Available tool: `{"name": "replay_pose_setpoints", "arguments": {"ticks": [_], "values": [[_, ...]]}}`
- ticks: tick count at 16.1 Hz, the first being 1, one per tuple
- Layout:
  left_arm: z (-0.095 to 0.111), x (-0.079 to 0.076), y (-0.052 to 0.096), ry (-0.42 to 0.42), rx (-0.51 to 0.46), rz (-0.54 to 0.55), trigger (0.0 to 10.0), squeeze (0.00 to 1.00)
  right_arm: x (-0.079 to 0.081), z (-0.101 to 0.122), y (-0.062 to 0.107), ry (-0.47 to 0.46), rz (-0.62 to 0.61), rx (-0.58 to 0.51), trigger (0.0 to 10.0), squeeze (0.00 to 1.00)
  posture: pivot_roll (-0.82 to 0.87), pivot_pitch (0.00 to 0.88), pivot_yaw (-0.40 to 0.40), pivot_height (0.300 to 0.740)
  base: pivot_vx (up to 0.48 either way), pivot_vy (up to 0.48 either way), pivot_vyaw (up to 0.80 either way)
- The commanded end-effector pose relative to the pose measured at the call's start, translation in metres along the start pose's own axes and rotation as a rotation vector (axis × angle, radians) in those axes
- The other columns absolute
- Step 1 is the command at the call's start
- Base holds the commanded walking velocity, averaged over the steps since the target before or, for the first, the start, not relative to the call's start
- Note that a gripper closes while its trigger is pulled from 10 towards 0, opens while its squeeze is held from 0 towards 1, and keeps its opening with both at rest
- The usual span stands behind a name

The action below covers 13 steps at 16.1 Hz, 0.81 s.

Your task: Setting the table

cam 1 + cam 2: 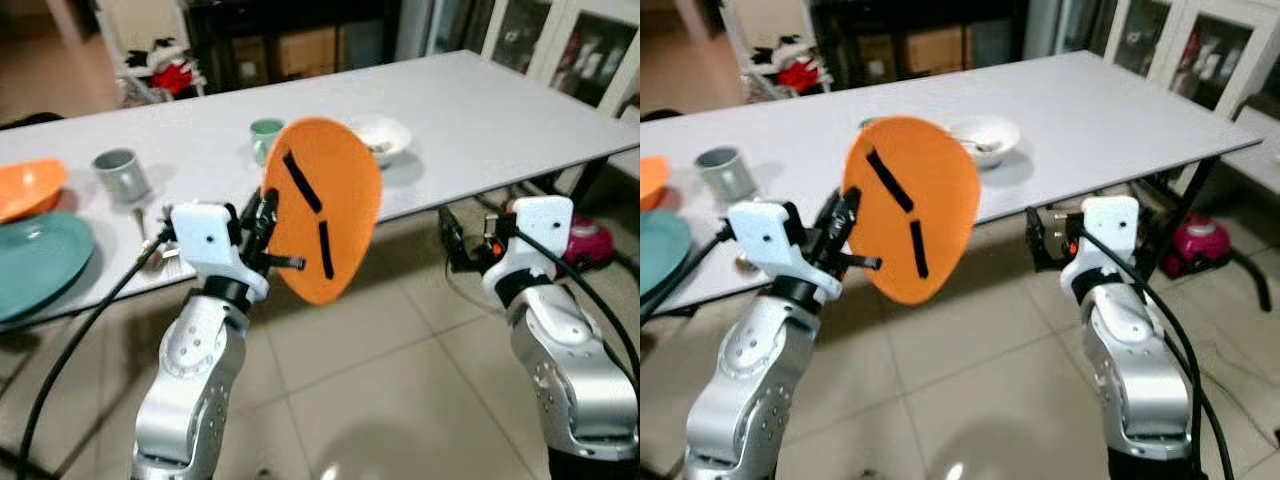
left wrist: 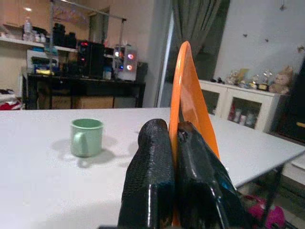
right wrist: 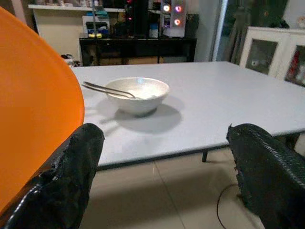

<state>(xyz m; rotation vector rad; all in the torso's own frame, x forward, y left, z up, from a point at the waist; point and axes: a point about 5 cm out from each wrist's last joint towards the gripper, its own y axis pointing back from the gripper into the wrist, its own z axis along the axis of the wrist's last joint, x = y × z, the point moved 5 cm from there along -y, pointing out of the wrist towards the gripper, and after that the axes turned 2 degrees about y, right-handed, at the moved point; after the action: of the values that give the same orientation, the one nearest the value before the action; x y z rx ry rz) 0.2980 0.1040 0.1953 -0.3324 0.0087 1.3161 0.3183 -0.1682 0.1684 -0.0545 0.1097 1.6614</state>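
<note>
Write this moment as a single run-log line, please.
left end effector: shut on orange plate, held on edge short of white table | right end effector: open, idle

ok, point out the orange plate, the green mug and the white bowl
orange plate (image 1: 335, 190), left eye view, middle of its face
green mug (image 2: 86, 137), left wrist view, side wall
white bowl (image 3: 137, 98), right wrist view, outer wall

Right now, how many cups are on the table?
2. A green mug stands behind the orange plate held in the left gripper. A grey cup stands further to the robot's left, near the teal plate. The held plate may hide others.
</note>
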Motion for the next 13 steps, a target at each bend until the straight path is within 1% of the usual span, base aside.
{"name": "replay_pose_setpoints", "arguments": {"ticks": [1,4,6,8,9,11,12,13], "values": [[0.009,0.010,0.002,-0.025,-0.033,0.035,10.0,0.00,0.009,0.005,-0.002,-0.005,0.042,-0.019,10.0,0.00,-0.11,0.000,0.038,0.740,0.394,0.000,0.00],[0.007,0.015,0.005,-0.061,-0.025,0.046,10.0,0.00,0.018,0.002,-0.002,-0.010,0.133,-0.002,10.0,0.00,-0.11,0.000,0.032,0.740,0.396,0.000,0.00],[0.007,0.022,0.010,-0.101,-0.014,0.057,10.0,0.00,0.032,-0.002,0.002,-0.019,0.251,0.023,10.0,0.00,-0.10,0.000,0.026,0.740,0.396,0.000,0.00],[0.008,0.026,0.013,-0.113,-0.012,0.066,10.0,0.00,0.037,-0.004,0.004,-0.029,0.305,0.034,10.0,0.00,-0.10,0.000,0.026,0.740,0.398,0.000,0.00],[0.011,0.032,0.018,-0.121,-0.010,0.085,10.0,0.00,0.041,-0.006,0.008,-0.033,0.352,0.045,10.0,0.00,-0.10,0.000,0.029,0.740,0.398,0.000,0.00],[0.013,0.036,0.025,-0.099,-0.012,0.112,10.0,0.00,0.043,-0.006,0.012,-0.052,0.388,0.052,10.0,0.00,-0.10,0.000,0.033,0.740,0.390,0.000,0.00],[0.013,0.038,0.029,-0.056,-0.012,0.132,10.0,0.00,0.043,-0.006,0.015,-0.060,0.409,0.056,10.0,0.00,-0.10,0.000,0.033,0.740,0.371,0.000,0.00],[0.012,0.041,0.033,0.023,-0.014,0.166,10.0,0.00,0.044,-0.007,0.018,-0.062,0.433,0.061,10.0,0.00,-0.10,0.000,0.032,0.740,0.292,0.000,0.00]]}}
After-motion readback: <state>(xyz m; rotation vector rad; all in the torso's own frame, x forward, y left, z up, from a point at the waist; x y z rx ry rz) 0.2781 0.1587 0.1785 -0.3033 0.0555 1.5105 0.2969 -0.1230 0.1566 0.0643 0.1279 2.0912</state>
